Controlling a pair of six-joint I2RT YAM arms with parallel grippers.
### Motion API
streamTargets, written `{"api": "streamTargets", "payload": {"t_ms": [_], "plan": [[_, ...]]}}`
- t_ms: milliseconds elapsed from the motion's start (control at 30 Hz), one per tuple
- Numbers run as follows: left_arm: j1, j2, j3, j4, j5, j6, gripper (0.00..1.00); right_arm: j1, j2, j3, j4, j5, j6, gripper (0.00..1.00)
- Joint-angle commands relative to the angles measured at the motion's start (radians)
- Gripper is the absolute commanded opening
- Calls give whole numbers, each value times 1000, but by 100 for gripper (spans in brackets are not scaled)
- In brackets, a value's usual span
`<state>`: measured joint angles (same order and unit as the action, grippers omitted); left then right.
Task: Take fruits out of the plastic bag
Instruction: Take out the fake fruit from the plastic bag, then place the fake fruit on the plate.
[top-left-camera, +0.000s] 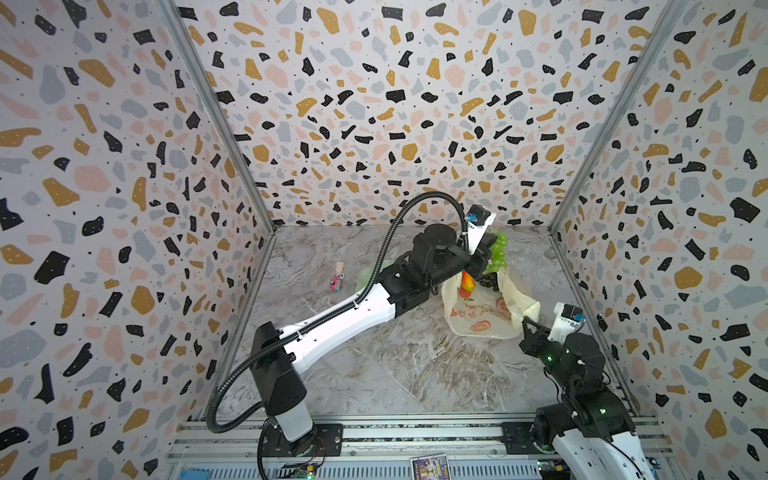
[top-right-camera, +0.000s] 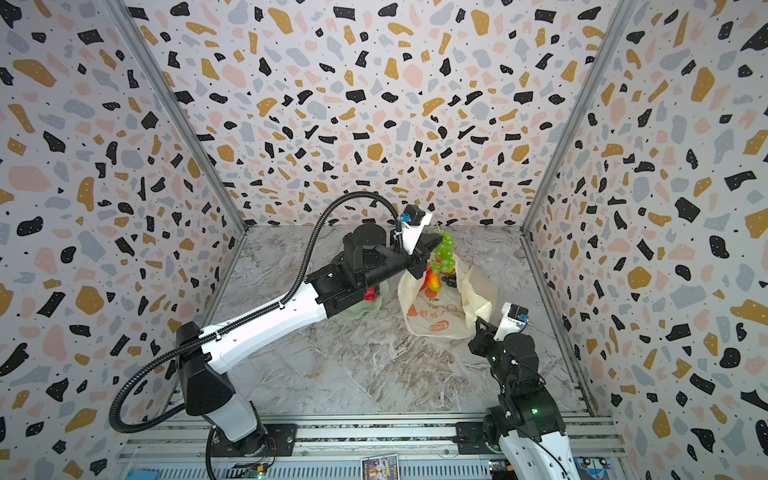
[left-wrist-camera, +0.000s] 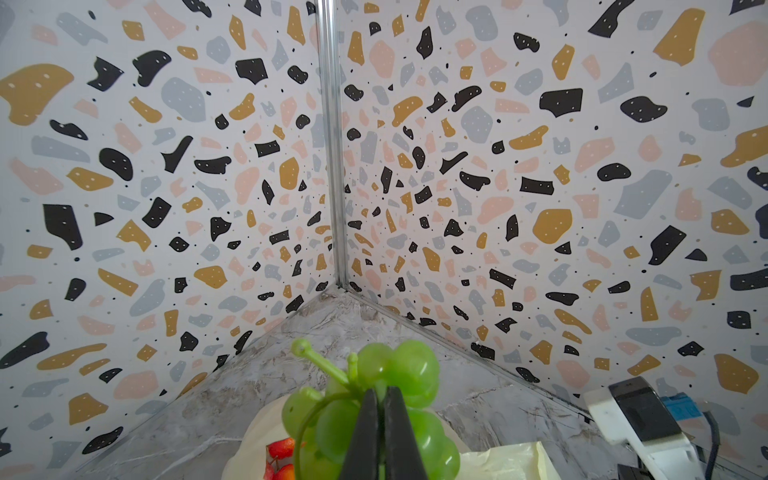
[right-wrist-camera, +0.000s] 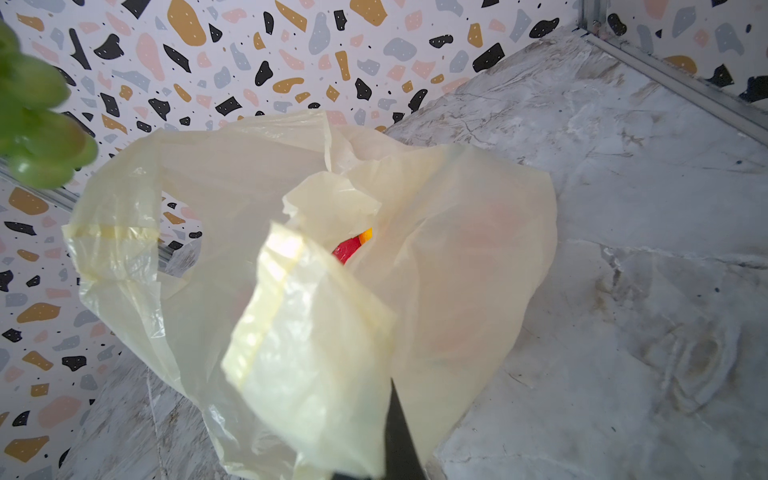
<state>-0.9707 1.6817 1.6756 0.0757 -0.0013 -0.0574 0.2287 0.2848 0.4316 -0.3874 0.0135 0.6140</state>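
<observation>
**Table** (top-left-camera: 374, 365): marble-patterned top, walled on three sides. It bears everything listed below.

**Plastic bag** (top-left-camera: 478, 320) (top-right-camera: 436, 320) (right-wrist-camera: 457, 249): pale yellow, translucent, with an orange citrus print. It lies on the far right part of the table with its mouth open toward the back wall.
- Its right edge is drawn up to the right gripper (top-left-camera: 525, 322), whose jaws are pressed together on the film.
- In the right wrist view the film drapes over the gripper, and only one dark finger (right-wrist-camera: 399, 436) shows.
- Contents seen at the mouth, side by side: a red-yellow peach-like piece (top-left-camera: 467, 282) (top-right-camera: 433, 283) (right-wrist-camera: 353, 245) and a black-purple grape bunch (top-left-camera: 490, 284) (top-right-camera: 449, 281).
- Anything deeper in the bag cannot be made out.

**Plate** (top-right-camera: 359, 311): pale green with a wavy rim, just left of the bag and largely under the left forearm.
- Contents seen: one red fruit (top-right-camera: 369, 295), partly hidden by the arm.

**Green grape bunch** (top-left-camera: 500, 249) (top-right-camera: 445, 249) (left-wrist-camera: 415, 374) (right-wrist-camera: 37, 124): in no container. It hangs in the air above the bag's mouth.
- It is held by the left gripper (left-wrist-camera: 381, 395), whose jaws are closed tight on the stem among the grapes.

**Pink trinket** (top-left-camera: 336, 283): on bare table, well to the left of the plate, in no container.
</observation>
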Motion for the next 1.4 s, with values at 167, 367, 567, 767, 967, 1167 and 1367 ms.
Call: {"api": "streamTargets", "payload": {"t_ms": [167,367,567,767,967,1167,1367], "plan": [[29,-49,101,-10,-116,-29,0,4,-3,-8,22,28,3,0],[71,-70,93,-17,-143,-72,0,4,6,-12,49,40,0,0],[137,-95,64,-34,-174,-122,0,4,39,-13,84,29,4,0],[239,-121,-3,-64,-174,-180,0,4,57,3,98,34,0,0],[336,-161,-118,-40,-133,-205,0,4,75,6,102,31,12,0],[410,-177,-250,-28,-182,-232,0,4,117,20,114,9,9,0],[424,-172,-383,-40,-257,-208,0,6,181,61,110,-5,-22,0]]}}
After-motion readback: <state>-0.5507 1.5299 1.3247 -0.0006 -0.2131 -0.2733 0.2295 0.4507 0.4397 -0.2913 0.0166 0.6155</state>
